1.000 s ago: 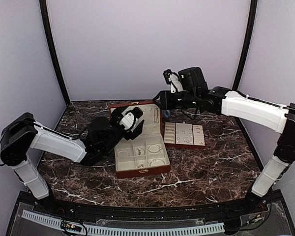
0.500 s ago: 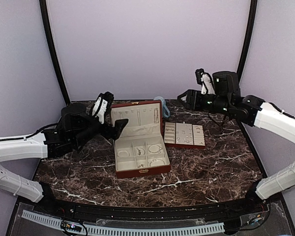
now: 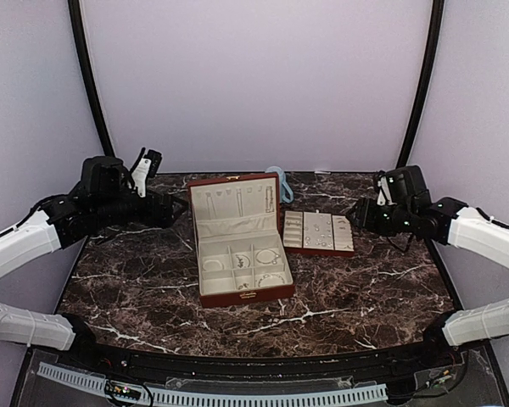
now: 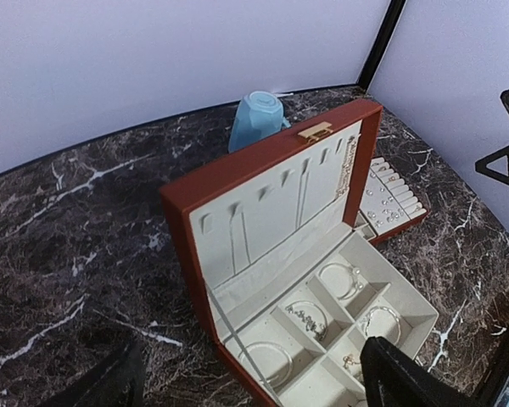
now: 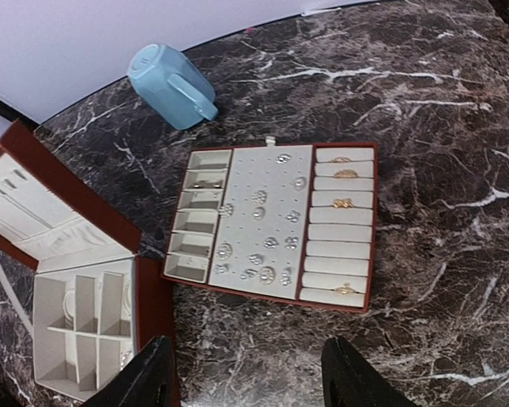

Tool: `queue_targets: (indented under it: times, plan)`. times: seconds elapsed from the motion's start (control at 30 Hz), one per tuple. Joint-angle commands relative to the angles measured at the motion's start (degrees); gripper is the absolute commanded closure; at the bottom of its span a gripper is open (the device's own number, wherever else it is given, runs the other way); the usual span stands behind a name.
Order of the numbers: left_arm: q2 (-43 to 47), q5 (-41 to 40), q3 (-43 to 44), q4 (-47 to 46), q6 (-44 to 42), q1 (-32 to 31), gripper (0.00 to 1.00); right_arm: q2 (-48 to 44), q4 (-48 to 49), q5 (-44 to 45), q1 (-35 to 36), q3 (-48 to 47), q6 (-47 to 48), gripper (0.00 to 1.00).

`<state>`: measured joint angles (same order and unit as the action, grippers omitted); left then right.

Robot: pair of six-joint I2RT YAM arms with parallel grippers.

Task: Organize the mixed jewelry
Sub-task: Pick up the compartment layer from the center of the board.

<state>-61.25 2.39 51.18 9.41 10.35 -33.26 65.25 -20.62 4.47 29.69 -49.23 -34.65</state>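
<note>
The wooden box (image 3: 242, 297) stands open at mid-table with its lid upright. The jewelry (image 5: 259, 233) lies as small silvery studs on the tray (image 5: 339, 232) just right of the box, with gold rings (image 5: 343, 203) in the tray's slots. Bracelets (image 4: 339, 275) sit in the box's compartments. A blue mug (image 5: 171, 85) is behind the box. The left gripper (image 4: 253, 363) hangs left of the box, fingers spread wide and holding nothing. The right gripper (image 5: 248, 356), also spread and empty, hangs right of the box beyond the tray, apart from the jewelry.
</note>
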Motion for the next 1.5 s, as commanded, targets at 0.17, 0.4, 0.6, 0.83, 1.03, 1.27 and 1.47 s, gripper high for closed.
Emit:
queue_targets:
  times: [0.17,0.4,0.6,0.83,1.03,1.27,1.47]
  plan:
    - [2.0,11.8,-0.5,8.0,0.1,11.9,0.09,2.1,1.8,-1.3,-4.6,7.4,-1.2,0.43]
    - [3.3,11.7,-4.8,3.3,-1.8,16.7,0.09,8.4,2.7,-0.3,-6.1,7.4,0.4,0.54]
    - [3.2,8.3,-7.3,1.2,-4.2,16.8,0.09,14.9,4.1,0.0,-6.9,4.6,3.3,0.66]
    - [4.4,6.1,-9.2,-0.2,-5.2,16.8,0.09,21.1,5.3,1.4,-8.2,0.6,5.9,0.74]
    - [4.3,6.1,-9.3,-0.6,-5.1,16.8,0.09,26.1,6.0,1.0,-9.2,-3.5,7.6,0.80]
    - [4.5,6.0,-9.4,-0.6,-5.3,16.8,0.09,29.5,5.0,2.0,-9.6,-6.1,8.9,0.86]
    - [4.4,6.2,-9.4,-0.9,-5.2,16.8,0.09,29.7,4.6,2.2,-9.8,-5.5,9.0,0.87]
